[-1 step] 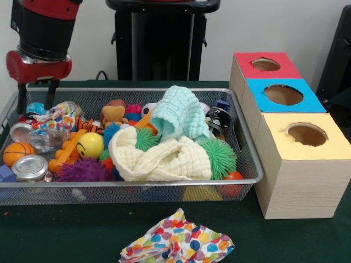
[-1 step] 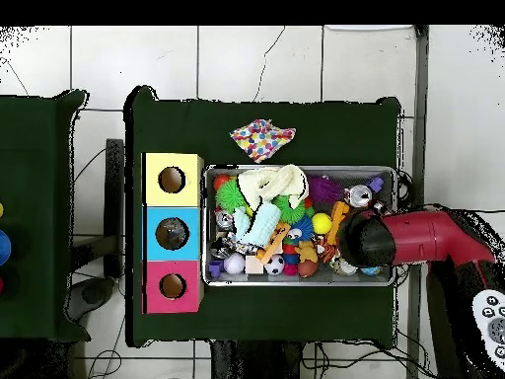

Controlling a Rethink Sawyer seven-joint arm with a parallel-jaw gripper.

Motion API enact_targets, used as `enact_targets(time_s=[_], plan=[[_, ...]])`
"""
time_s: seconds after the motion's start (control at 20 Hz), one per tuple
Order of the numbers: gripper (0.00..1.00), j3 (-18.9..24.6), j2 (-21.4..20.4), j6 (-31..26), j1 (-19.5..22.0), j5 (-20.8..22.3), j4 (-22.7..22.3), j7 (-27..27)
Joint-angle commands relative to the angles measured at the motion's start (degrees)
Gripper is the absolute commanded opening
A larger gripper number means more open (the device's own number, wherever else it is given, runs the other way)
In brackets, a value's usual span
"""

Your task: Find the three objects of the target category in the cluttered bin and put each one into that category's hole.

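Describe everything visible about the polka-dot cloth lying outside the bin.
The polka-dot cloth is a soft, crumpled fabric, white with many dots in red, blue, yellow, orange, green and pink. It lies bunched in loose folds on the dark green table, outside the wire bin, on the side away from the robot, apart from the bin's wall. Nothing rests on it and the gripper is far off, at the bin's opposite edge. In the overhead view it shows as a ragged patch.

No legible text, labels or numbers anywhere.
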State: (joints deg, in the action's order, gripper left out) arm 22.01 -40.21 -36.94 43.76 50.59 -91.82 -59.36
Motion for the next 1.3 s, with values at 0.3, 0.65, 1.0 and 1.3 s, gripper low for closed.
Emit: enact_targets(time_s=[0.3,0.65,1.0,1.3], plan=[[1.0,6.8,2.69,1.89,0.48,4.04,-6.11,13.05],[1.0,12.41,3.52,-1.13,3.39,7.17,-5.57,28.46],[1.0,13.9,3.8,-1.69,4.21,9.35,-4.89,29.97],[1.0,13.8,2.71,-2.32,3.61,9.25,-4.79,30.97]])
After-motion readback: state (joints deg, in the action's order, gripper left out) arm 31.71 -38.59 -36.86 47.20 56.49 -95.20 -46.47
